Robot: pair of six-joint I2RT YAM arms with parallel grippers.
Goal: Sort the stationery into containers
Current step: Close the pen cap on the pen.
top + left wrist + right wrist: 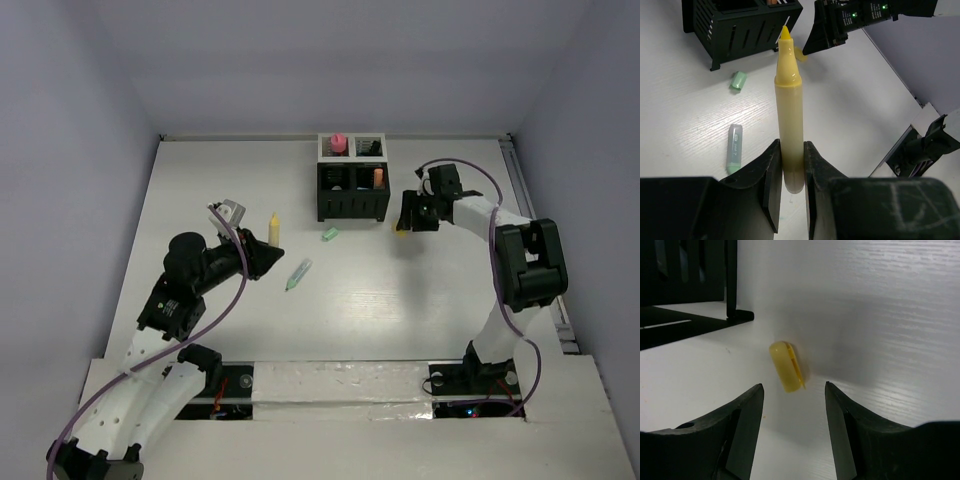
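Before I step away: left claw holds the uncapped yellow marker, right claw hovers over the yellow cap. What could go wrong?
The left claw grips the yellow marker only near its tail, so it may tilt or slip, and its bare tip could mark the table. The yellow cap lies loose before the open right claw; an off-centre close might flick it away.

I see the organizer (352, 207) far-centre on my table (420, 300). One cap (786, 366) lies off its right front corner (between the fingers of my right gripper (794, 386)); a smaller cap (329, 235) and a pen (298, 274) lie before it, leftward.
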